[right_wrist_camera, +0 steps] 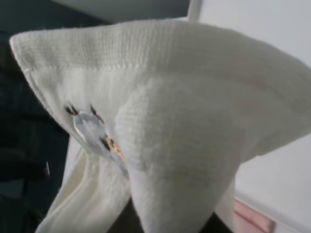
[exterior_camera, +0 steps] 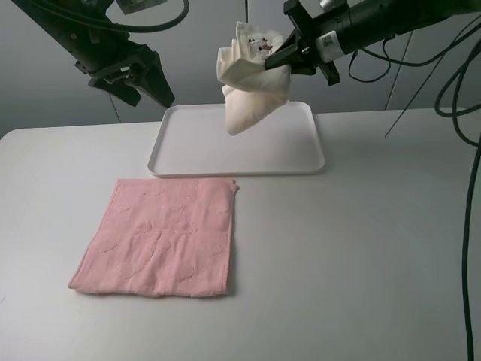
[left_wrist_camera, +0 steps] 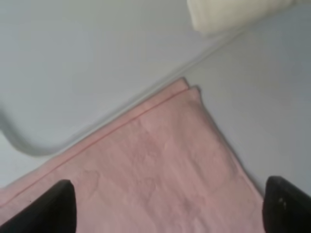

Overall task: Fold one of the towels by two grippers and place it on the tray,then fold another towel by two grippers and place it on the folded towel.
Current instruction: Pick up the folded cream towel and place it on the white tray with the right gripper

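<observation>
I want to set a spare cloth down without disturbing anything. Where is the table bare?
The table is bare right of the pink towel. The tray is bare inside, but the cream towel hangs over it from the right gripper, so it is crowded there.

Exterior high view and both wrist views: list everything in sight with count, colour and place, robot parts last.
cream towel: one, off-white, bunched, hanging above the tray
pink towel: one, pale pink, spread flat on the table in front of the tray
tray: one, white, on the table at the back
table: one, pale grey
cables: several, black, trailing at the right
left gripper: one, black, open, raised left of the tray
right gripper: one, black, shut on the cream towel
</observation>
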### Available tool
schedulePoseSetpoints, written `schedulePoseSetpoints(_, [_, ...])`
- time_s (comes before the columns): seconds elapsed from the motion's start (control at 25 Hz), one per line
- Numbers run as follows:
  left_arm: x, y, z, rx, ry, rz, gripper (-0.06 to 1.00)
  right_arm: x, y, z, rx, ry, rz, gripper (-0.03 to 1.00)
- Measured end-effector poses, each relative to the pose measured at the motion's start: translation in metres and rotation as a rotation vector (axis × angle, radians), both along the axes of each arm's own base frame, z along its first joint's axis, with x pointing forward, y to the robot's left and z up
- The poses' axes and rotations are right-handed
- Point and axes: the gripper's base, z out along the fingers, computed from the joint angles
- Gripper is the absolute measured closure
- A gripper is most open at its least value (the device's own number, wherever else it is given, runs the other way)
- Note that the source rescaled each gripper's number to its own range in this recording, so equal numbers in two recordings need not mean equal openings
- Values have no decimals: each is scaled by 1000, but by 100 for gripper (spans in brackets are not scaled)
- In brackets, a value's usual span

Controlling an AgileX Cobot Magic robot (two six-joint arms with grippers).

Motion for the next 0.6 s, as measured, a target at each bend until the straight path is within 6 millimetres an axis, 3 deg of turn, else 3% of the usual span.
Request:
schedulePoseSetpoints(0.24, [0, 24, -4, 1, 7, 61, -4, 31, 31, -33, 153, 57, -2, 87])
schedulePoseSetpoints(0.52, [0, 23, -3, -8, -1, 50, -4, 52, 30, -119, 100, 144, -101, 87])
schedulePoseSetpoints(0.6, [0, 23, -3, -7, -2, 49, -4, 52, 28, -134, 67, 149, -112, 87])
